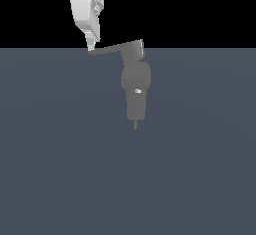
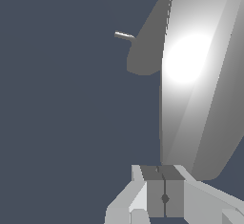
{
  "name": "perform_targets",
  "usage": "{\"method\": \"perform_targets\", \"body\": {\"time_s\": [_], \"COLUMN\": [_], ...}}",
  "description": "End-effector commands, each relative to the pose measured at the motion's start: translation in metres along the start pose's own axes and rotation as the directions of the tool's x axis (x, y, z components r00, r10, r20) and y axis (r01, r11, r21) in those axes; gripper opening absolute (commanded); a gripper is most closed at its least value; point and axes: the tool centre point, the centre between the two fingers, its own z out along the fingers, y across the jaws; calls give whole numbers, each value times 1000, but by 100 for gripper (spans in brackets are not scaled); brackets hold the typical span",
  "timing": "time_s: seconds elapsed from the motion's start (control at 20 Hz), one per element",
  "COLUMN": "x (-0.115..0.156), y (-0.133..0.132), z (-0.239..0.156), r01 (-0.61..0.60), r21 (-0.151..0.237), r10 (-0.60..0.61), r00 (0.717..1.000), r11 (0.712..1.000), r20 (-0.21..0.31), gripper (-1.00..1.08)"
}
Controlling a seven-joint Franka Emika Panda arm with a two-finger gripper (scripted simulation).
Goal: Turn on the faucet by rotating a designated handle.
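Observation:
The faucet (image 1: pixel 136 86) is a matte grey upright fixture with a rounded middle, a bright glint and a thin pin at its low end. The handle (image 1: pixel 117 47) is a flat grey lever sticking out from the blocky cap towards the exterior view's left. My white gripper (image 1: pixel 91 46) comes down from above, and its tips are at the lever's free end. In the wrist view the handle (image 2: pixel 200 99) fills the right part of the frame with a strong glare. The faucet (image 2: pixel 145 51) and its pin (image 2: pixel 124 35) lie beyond. My gripper (image 2: pixel 164 197) has its pads pressed together, right by the lever's end.
A flat blue-grey surface (image 1: pixel 60 154) spreads around the faucet, with black background above it. No other objects show in either view.

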Motion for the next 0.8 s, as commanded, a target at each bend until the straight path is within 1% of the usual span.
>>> {"method": "perform_targets", "body": {"time_s": [0.0,0.35,0.75], "x": [8,24,28], "y": [-11,-29,-33], "z": [6,14,16], "r01": [-57,-155,-176], "r21": [-6,-15,-17], "r10": [57,155,176], "r00": [998,988,984], "r11": [998,988,984], "r20": [2,10,12], "gripper": [-100,-100,-100]}}
